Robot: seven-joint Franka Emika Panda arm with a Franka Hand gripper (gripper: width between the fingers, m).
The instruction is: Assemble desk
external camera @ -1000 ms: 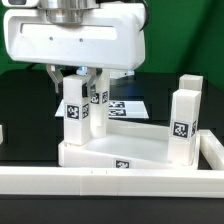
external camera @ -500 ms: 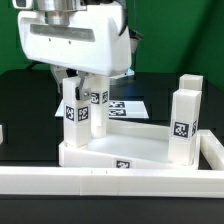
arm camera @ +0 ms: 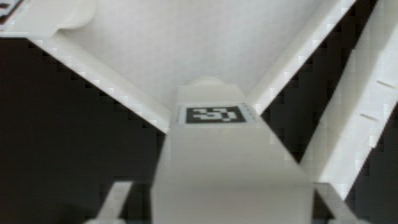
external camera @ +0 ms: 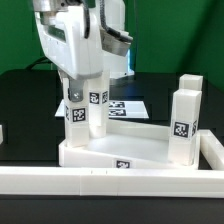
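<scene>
The desk top is seen lying on a black table, a smooth white plastic tray, rectangular, with a raised rim. It lies pressed against a long low white rail that runs across the front of the exterior view and turns up along that view's right.

Three legs are seen standing upright in the tray's corners — all white, square in section, matte, each with a small black-and-white tag. One leg stands at the corner on the exterior view's right, with another behind it. At the corner on that view's left, a leg is gripped from above by the gripper, its fingers clamped on the leg's upper part. A further tagged upright piece shows just beside it; whether it is a fourth leg cannot be told.

In the wrist view the held leg is seen end-on between the two fingers, its tagged face turned to the camera, and the tray floor spreads plain and white beyond it, bounded by its thin rim.

Behind the tray, a flat marker board lies on the table. The arm's white housing is glossy and rounded.
</scene>
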